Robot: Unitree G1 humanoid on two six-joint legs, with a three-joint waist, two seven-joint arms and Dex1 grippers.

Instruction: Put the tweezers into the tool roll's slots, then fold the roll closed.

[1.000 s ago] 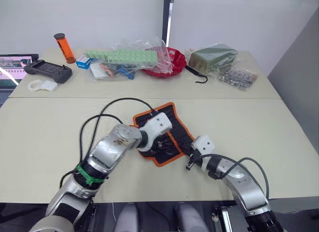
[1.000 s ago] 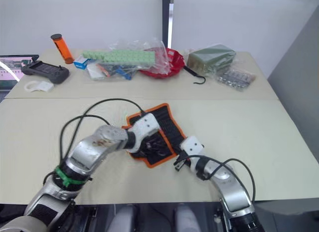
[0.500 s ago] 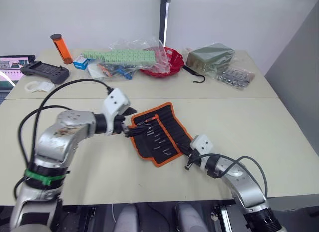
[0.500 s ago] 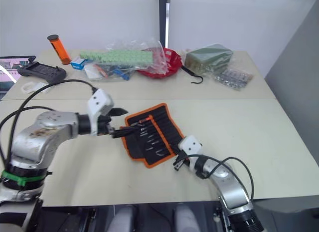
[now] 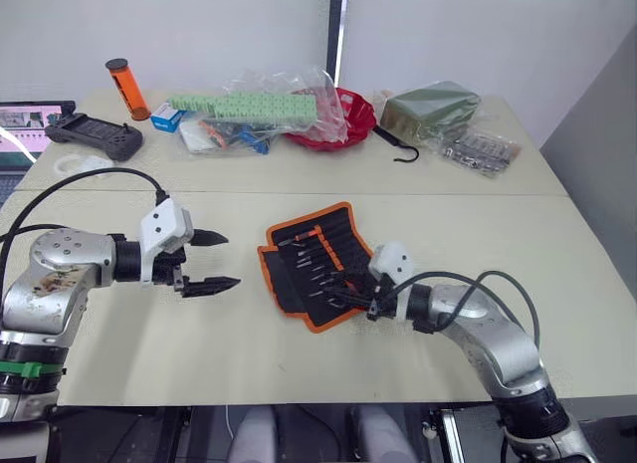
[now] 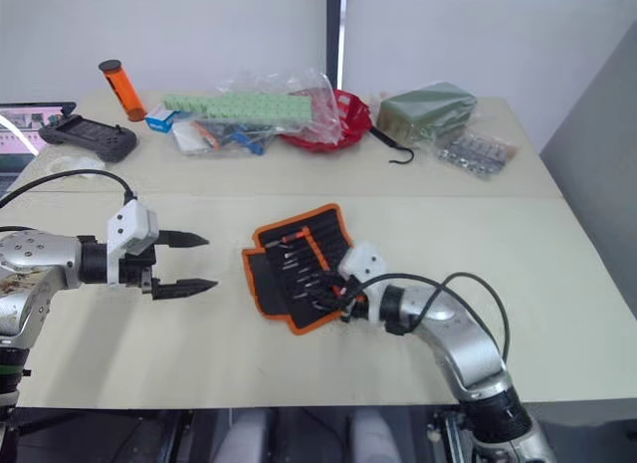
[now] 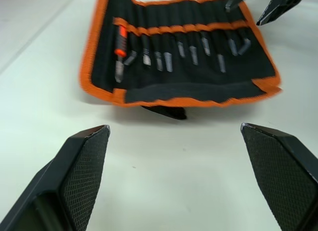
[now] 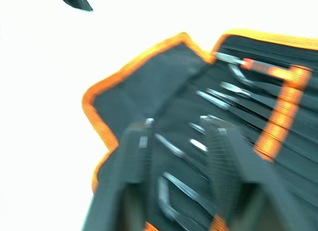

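Observation:
The tool roll [image 5: 315, 263] lies open and flat on the table, black with orange edging. Several tweezers [image 7: 169, 62] sit in its slots [image 7: 198, 39], metal ends showing, beside an orange-handled tool [image 7: 119, 42]. My left gripper [image 5: 230, 260] hovers to the left of the roll, apart from it, open wide and empty. My right gripper [image 5: 344, 293] is over the roll's near right part, fingers [image 8: 136, 161] apart above the slotted tweezers [image 8: 174, 146] with nothing clearly between them. The roll's strap [image 7: 164, 112] pokes out from under the edge nearest my left gripper.
Along the far side of the table stand an orange cylinder [image 5: 124, 85], a black controller [image 5: 95, 136], a plastic bag of green blocks [image 5: 259, 107], a red tray [image 5: 343, 119], a black hook [image 5: 403, 154], a green package [image 5: 433, 110] and a bag of small parts [image 5: 483, 149].
My left arm drew back leftward off the roll, and its gripper stands open. My right gripper advanced from the roll's near right corner onto the roll. The roll now lies uncovered.

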